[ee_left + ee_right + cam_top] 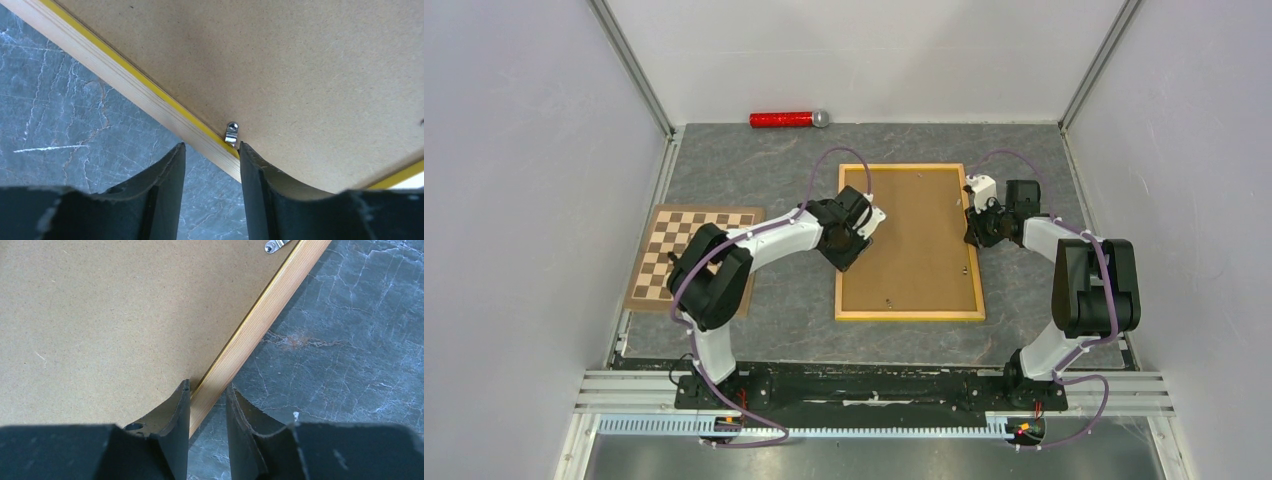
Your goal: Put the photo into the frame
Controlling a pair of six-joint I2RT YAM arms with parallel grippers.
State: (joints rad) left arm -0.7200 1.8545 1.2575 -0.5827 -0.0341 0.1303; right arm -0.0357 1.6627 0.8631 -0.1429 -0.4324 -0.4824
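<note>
The frame (909, 316) of yellow-orange wood lies flat in the middle of the table, with a plain brown backing board (919, 235) filling it. The photo is out of view. My left gripper (864, 232) is at the frame's left rail (150, 102). It is open (212, 146), with one finger over the board beside a small metal clip (231, 134) and the other over the table. My right gripper (973, 232) is at the right rail (260, 315). Its fingers straddle that rail and it is shut on it (208, 384).
A brown-and-cream chessboard (686, 255) lies at the left, partly under the left arm. A red cylinder with a silver end (784, 120) rests by the back wall. White walls enclose the grey marbled table (774, 180) on three sides. Another clip (274, 245) sits further along the right rail.
</note>
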